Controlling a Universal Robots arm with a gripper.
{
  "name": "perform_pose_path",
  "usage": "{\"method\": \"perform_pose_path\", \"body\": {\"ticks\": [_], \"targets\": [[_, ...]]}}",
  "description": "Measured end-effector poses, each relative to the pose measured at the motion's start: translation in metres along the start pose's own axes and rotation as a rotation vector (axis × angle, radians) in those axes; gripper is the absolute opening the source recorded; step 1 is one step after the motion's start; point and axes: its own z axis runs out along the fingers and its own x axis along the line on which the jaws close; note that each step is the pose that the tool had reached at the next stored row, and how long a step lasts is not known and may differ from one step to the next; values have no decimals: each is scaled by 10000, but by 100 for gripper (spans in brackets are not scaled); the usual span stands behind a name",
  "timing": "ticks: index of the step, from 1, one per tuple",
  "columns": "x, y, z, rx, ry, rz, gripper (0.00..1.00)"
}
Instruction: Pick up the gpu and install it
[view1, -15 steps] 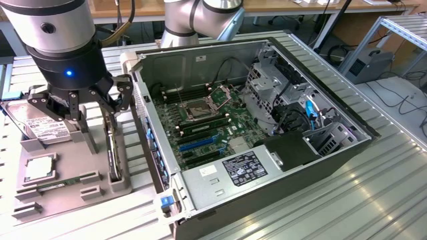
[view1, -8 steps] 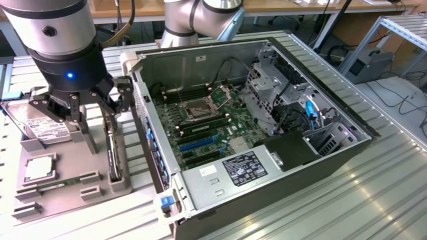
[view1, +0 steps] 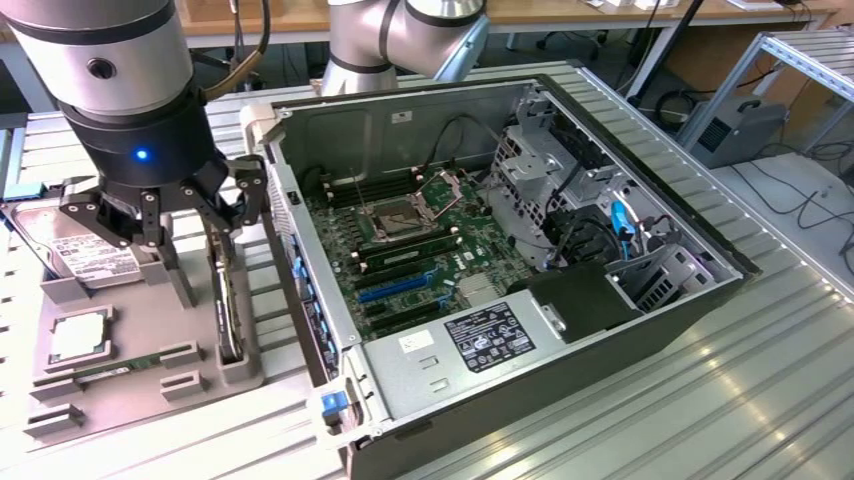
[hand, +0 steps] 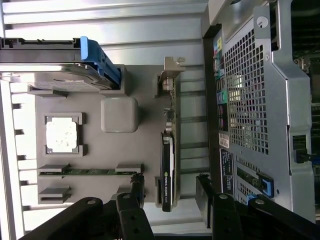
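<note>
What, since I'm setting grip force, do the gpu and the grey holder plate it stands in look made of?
The gpu: a black, slightly glossy casing, likely plastic, judging by its smooth moulded face with a printed label. Its end bracket looks like bare silvery sheet metal, thin and bent. The holder plate: uniform matte grey, probably plastic, possibly printed; the look leaves that open.

The arm (view1: 114, 60) hangs straight down at the exterior view's left, its end effector (hand: 170, 186) spread wide (fingers (hand: 137, 189) well apart, gripping nothing).

Thin dark gpu (hand: 167, 172) upright on edge in grey fixture (hand: 125, 155)
</note>
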Motion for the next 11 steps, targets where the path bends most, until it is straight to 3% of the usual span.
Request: {"method": "perform_pose_path", "body": {"ticks": [11], "targets": [[2, -1, 62, 1, 1, 1, 54]]}}
